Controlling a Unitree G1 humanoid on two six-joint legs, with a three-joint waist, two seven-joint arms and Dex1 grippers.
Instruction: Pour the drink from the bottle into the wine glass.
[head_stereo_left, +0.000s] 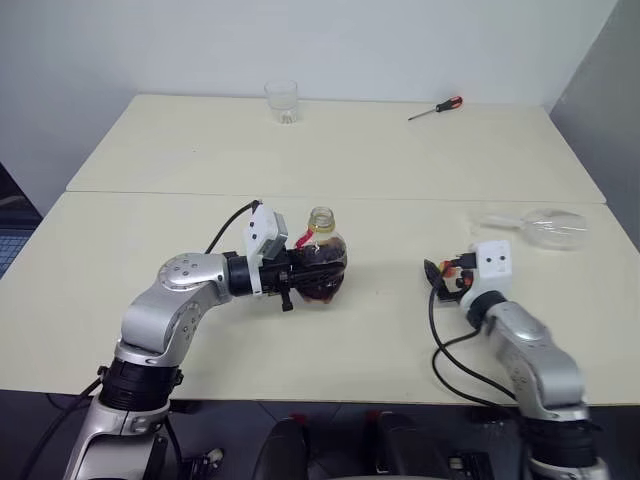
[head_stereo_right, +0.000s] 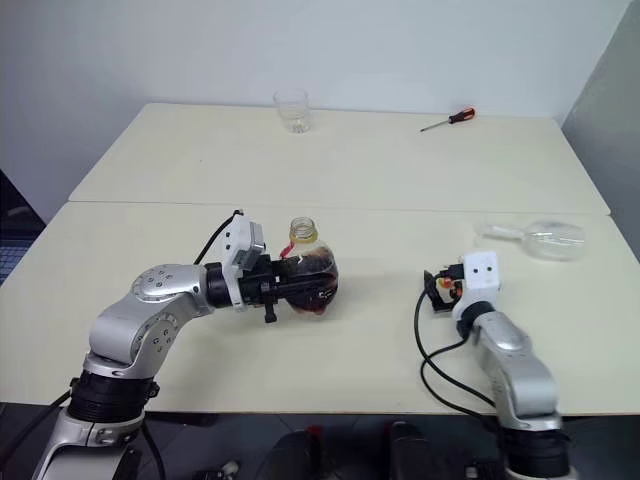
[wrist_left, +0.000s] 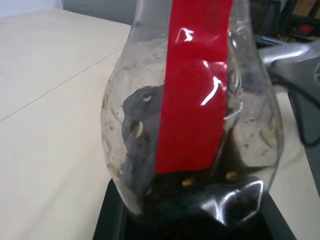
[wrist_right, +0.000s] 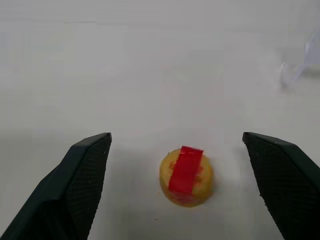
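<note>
Left eye view: we see the left claw (head_stereo_left: 300, 275) clamped on the upright, uncapped bottle (head_stereo_left: 322, 262). The wine glass (head_stereo_left: 545, 229) lies on its side, stem leftward, beyond the right claw (wrist_right: 177, 180), whose fingers stand wide around a yellow cap (wrist_right: 186, 176) on the pale bench (head_stereo_left: 400, 160) before a white wall.

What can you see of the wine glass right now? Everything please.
The wine glass is clear, apparently glass, with a rounded bowl, thin stem and round foot. It lies on its side on the table, far right, bowl toward the right edge, foot pointing left. It looks empty. Nothing touches it besides the table; the right gripper is nearer the robot, apart from it.
</note>
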